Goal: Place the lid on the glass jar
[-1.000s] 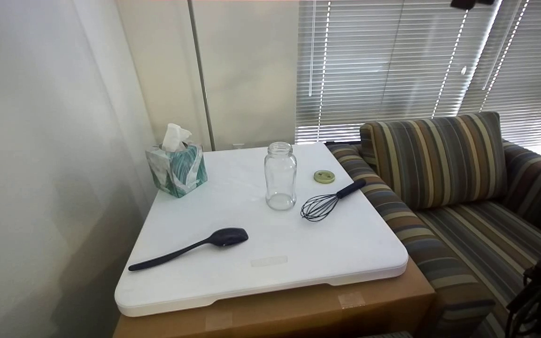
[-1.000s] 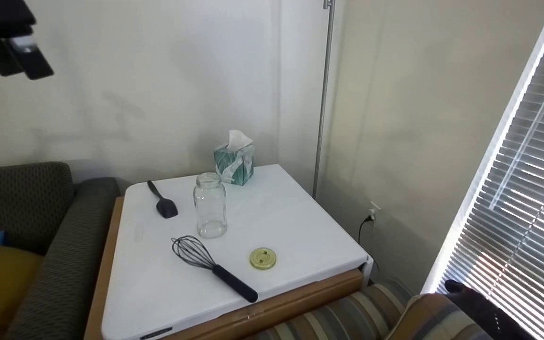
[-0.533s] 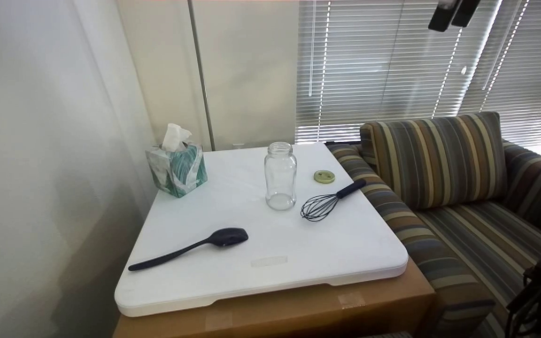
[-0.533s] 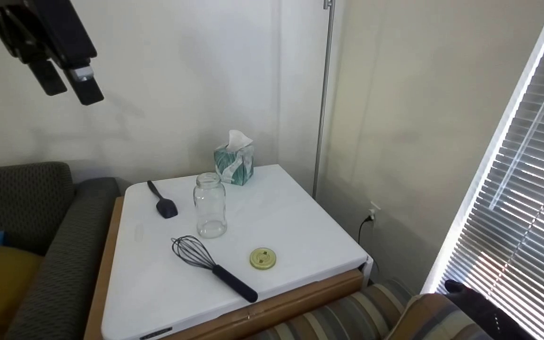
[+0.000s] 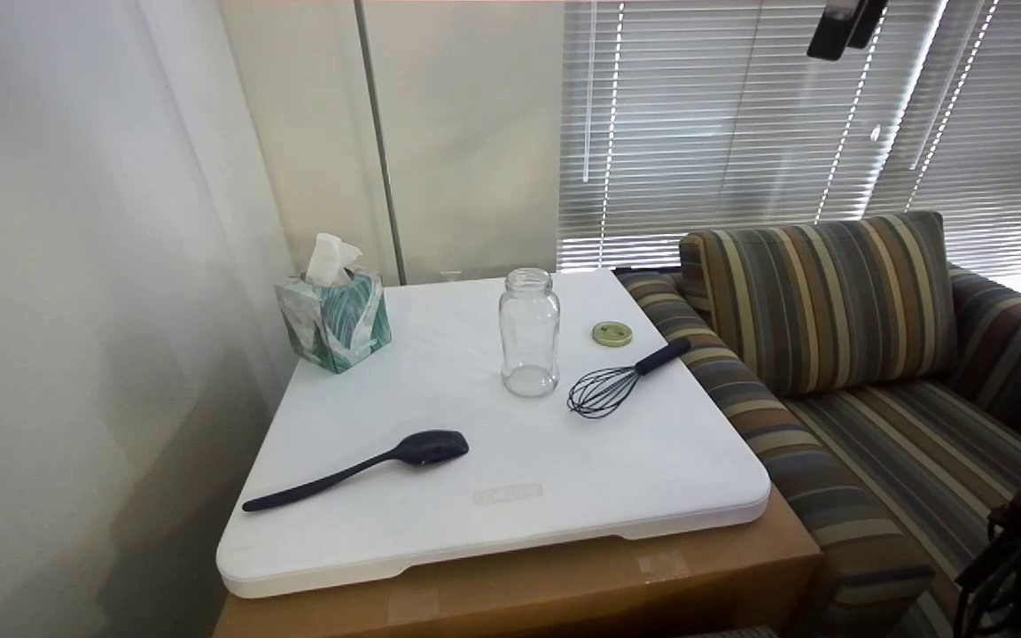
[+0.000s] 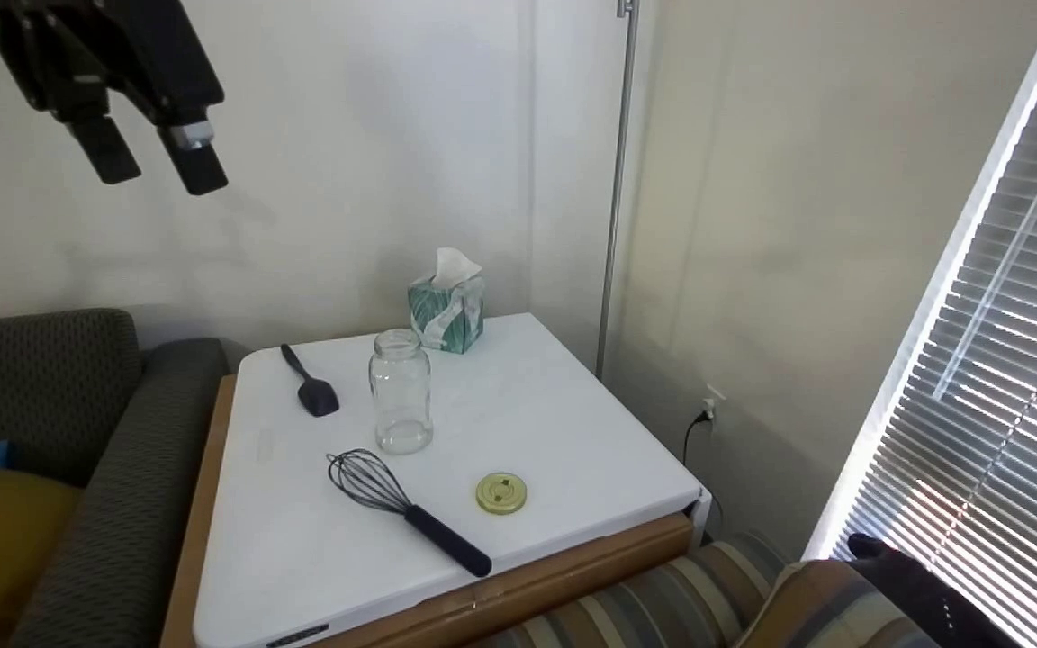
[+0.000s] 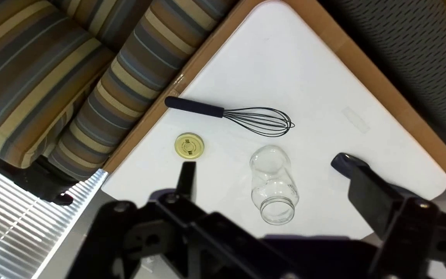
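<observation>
The lid (image 5: 612, 334) is a flat greenish-gold disc lying on the white table. It also shows in an exterior view (image 6: 501, 493) and at upper left in the wrist view (image 7: 189, 145). The clear glass jar (image 5: 529, 341) stands upright and uncapped on the table, also seen in an exterior view (image 6: 401, 396). In the wrist view the jar (image 7: 276, 190) appears between the fingers, far below. My gripper (image 6: 163, 175) is open and empty, high above the table, and touches nothing. Its fingertips also show at the top of an exterior view (image 5: 844, 42) and spread wide in the wrist view (image 7: 271, 180).
A black whisk (image 5: 630, 379) lies beside the lid and jar. A dark spatula (image 5: 386, 461) lies near the table's (image 5: 617, 478) front left. A teal tissue box (image 5: 335, 321) stands at the back left. A striped armchair (image 5: 821, 310) borders the table, and walls are close by.
My gripper has come further into both exterior views, moving lower and sideways toward the table, with only a slight shift in the last half second. The lid and jar have not moved.
</observation>
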Robot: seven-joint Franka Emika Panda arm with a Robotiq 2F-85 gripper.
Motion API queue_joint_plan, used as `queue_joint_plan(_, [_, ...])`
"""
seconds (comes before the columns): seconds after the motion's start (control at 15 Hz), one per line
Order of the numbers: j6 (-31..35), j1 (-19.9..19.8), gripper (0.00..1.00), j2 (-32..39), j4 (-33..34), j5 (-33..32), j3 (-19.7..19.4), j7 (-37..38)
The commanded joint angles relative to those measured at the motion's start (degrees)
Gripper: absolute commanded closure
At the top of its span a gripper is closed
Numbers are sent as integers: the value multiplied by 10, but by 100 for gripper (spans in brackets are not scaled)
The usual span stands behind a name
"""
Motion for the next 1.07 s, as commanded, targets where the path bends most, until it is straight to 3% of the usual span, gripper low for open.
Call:
queue_joint_plan(0.0, [-10, -6, 0, 101, 74, 15, -43, -115])
queue_joint_plan(0.27, [-19, -18, 0, 205, 150, 20, -62, -184])
queue_joint_plan(0.8, [-23, -73, 0, 401, 291, 35, -54, -160])
queue_joint_plan(0.87, [-2, -68, 0, 355, 244, 21, -46, -158])
queue_joint_plan(1.0, [0, -75, 0, 375, 254, 20, -44, -157])
